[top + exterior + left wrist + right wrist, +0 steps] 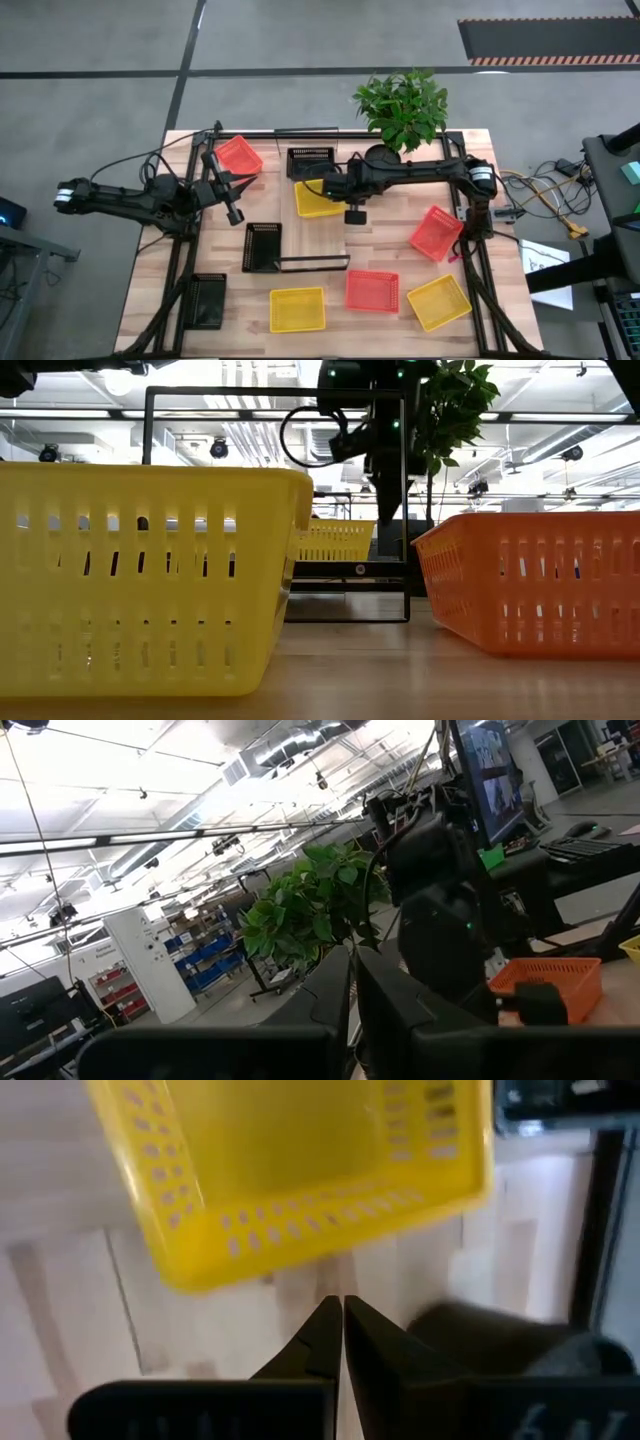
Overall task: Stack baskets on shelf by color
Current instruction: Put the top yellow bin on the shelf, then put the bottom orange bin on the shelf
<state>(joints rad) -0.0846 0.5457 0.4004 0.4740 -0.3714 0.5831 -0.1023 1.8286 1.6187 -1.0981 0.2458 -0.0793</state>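
Note:
A yellow basket [314,200] [300,1170] lies flat on the shelf's light-wood panel [318,240], with a black basket [310,162] beyond it toward the far edge. My right gripper [353,212] [342,1315] hangs shut and pointing steeply down, just beside the yellow basket's wall and above bare wood, holding nothing. In the low view it [385,500] hangs just right of that basket [335,540]. My left gripper [236,214] [352,975] waits shut and lifted at the left, near a red basket [238,155].
More baskets lie on the table: black [262,247] [207,300], yellow [297,309] [438,302], red [372,291] [436,232]. A potted plant [402,105] stands at the far edge. The shelf's thin black frame [145,500] rises around the panel.

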